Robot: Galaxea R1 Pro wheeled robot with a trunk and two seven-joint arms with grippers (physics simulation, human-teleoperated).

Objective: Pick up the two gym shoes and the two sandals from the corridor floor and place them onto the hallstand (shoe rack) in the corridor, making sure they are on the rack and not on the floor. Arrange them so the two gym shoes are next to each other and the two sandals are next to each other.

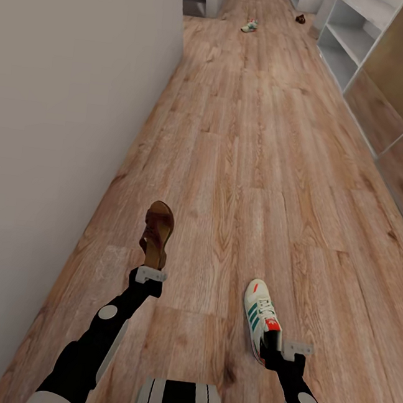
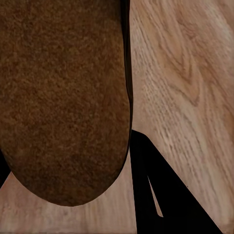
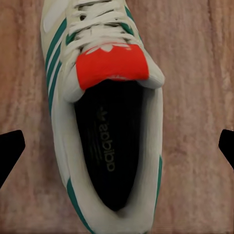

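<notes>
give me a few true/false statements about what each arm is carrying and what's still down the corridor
1. The left gripper holds a brown sandal. True.
2. The right gripper holds the other sandal. False: it is open around a white gym shoe with green stripes.
3. A second gym shoe lies on the floor far down the corridor. True.
4. The far sandal sits on the pale shelf unit. False: it is on the floor.
</notes>
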